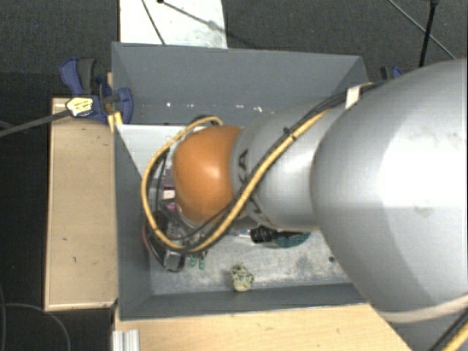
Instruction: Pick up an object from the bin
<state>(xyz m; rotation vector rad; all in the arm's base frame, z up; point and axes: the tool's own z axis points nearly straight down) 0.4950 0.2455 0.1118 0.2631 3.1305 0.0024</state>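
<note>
My gripper (173, 259) is low in the bin's front left corner, mostly hidden under the arm's orange cover; just its dark lower body shows. A small pale yellowish crumpled lump (242, 277) lies on the bin floor near the front wall, to the right of the gripper and apart from it. A black and teal object (276, 236), perhaps a pen-like tool, pokes out from under the arm further right. Small green bits (194, 262) sit right beside the gripper's body.
The arm reaches in from the right and covers most of the bin's middle and right. A strip of speckled floor shows along the front wall. The left wall stands close to the gripper.
</note>
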